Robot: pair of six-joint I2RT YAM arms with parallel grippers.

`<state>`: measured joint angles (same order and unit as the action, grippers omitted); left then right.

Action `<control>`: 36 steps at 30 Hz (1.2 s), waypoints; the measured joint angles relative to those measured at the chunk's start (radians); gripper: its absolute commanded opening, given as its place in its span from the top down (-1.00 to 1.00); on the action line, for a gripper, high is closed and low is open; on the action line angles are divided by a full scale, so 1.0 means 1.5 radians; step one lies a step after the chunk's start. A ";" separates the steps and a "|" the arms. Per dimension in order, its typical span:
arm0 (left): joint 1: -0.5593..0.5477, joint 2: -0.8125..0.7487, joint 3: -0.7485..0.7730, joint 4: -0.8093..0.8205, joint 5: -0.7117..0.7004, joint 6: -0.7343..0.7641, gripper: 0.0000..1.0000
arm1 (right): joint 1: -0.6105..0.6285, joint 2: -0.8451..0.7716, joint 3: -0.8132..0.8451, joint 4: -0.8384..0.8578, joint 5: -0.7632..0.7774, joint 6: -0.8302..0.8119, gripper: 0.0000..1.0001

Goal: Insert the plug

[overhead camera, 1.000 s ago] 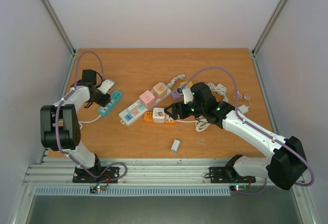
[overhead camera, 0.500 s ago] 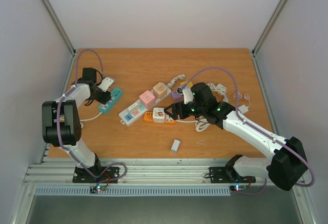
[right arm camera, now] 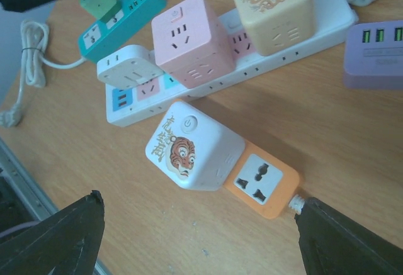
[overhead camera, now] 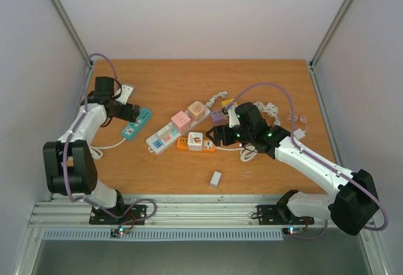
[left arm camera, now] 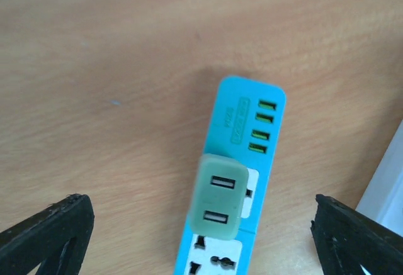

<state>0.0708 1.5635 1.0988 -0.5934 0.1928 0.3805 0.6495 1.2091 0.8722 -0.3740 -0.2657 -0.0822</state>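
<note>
Hovering: L gripper (left arm camera: 198, 201) spread wide over green adapter (left arm camera: 217, 201) seated in teal strip (left arm camera: 249, 117), no contact. R gripper (right arm camera: 201, 201) wide above tiger cube (right arm camera: 189, 146), empty.

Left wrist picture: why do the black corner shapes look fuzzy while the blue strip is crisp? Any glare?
Left wrist view: those are the left fingers, probably too near the lens for focus; the blue strip is sharp, under soft even light, with a faint shadow and no glare. Right wrist view: the right fingers look soft likewise.
</note>
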 measured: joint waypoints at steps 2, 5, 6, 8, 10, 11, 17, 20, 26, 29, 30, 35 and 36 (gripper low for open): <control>0.000 -0.031 0.002 0.006 -0.012 -0.013 -0.95 | 0.000 -0.004 0.000 -0.005 0.009 0.005 -0.68; 0.000 -0.081 0.005 0.010 -0.037 -0.051 -0.96 | 0.000 -0.016 0.000 -0.010 0.020 0.017 -0.63; 0.000 -0.099 0.010 0.007 -0.046 -0.065 -0.96 | 0.000 -0.020 0.000 -0.013 0.023 0.021 -0.62; 0.000 -0.125 0.027 -0.001 -0.053 -0.088 -0.97 | 0.000 -0.022 0.004 -0.025 0.027 0.030 -0.61; 0.000 -0.158 0.051 -0.007 -0.063 -0.119 -0.99 | 0.000 -0.020 0.008 -0.039 0.028 0.036 -0.61; 0.000 -0.178 0.059 -0.008 -0.068 -0.136 -0.99 | 0.000 -0.020 0.010 -0.046 0.028 0.042 -0.61; 0.002 -0.322 0.060 -0.024 -0.069 -0.280 -0.99 | 0.005 -0.007 0.023 -0.099 0.066 0.099 -0.61; 0.008 -0.389 0.039 -0.038 -0.056 -0.361 -0.99 | 0.033 -0.007 0.024 -0.136 0.142 0.145 -0.62; 0.015 -0.428 0.014 -0.089 -0.050 -0.442 -0.99 | 0.135 -0.001 0.029 -0.210 0.251 0.241 -0.62; 0.016 -0.445 -0.023 -0.087 -0.045 -0.444 -0.99 | 0.170 0.021 0.042 -0.242 0.283 0.270 -0.59; 0.016 -0.454 -0.039 -0.086 -0.040 -0.443 -0.99 | 0.181 0.036 0.050 -0.254 0.288 0.275 -0.57; 0.011 -0.495 -0.086 -0.082 -0.012 -0.432 -0.99 | 0.210 0.119 0.071 -0.300 0.289 0.286 -0.54; 0.008 -0.499 -0.089 -0.077 -0.011 -0.427 -0.99 | 0.215 0.129 0.071 -0.308 0.286 0.286 -0.54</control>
<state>0.0826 0.8154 0.9657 -0.7086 0.1768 -0.2604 0.9714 1.4033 0.9783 -0.8356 0.1627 0.3470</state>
